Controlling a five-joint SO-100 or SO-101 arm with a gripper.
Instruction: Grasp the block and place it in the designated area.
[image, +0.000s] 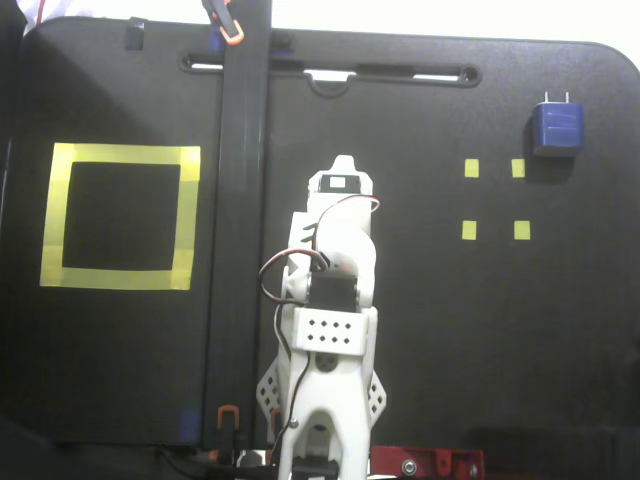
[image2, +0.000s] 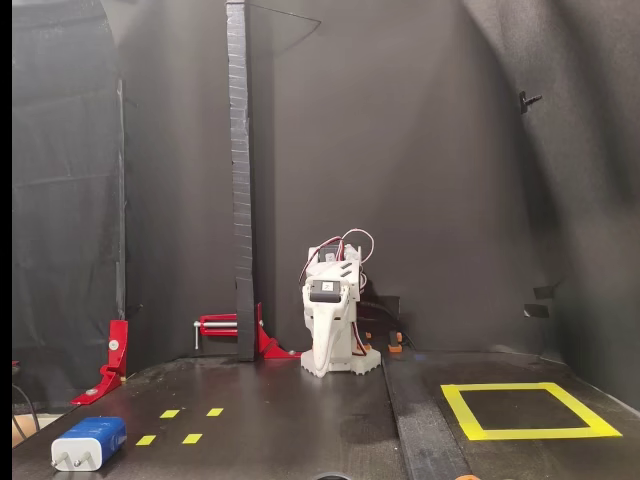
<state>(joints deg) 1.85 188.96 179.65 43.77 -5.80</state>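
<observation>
Nearest the lens in a fixed view from table level lies the block (image2: 90, 441), a small dark-blue, roughly square piece with two short pale prongs pointing toward the camera, resting flat on the black tabletop (image2: 300, 420) at the lower left. Just to its right sit four tiny yellow squares (image2: 181, 425), then the folded white arm (image2: 335, 325) at the back centre, and at the far right the designated area (image2: 528, 410), a wide yellow tape outline enclosing bare black surface. That same view shows a tall dark post (image2: 240, 180) rising beside the arm and red clamps (image2: 112, 360) at the tabletop's rear left. In a fixed view from above the order is mirrored: the designated area (image: 120, 215) lies at the left, the arm (image: 335, 300) stands in the middle, the small squares (image: 495, 198) come next, and the block (image: 557, 128) sits at the upper right, just beyond the squares, prongs toward the far edge. The block lies well apart from both the arm and the tape square. The hand (image: 343, 170) is tucked in against the arm, touching nothing, and neither view shows whether its jaws are apart or together.
</observation>
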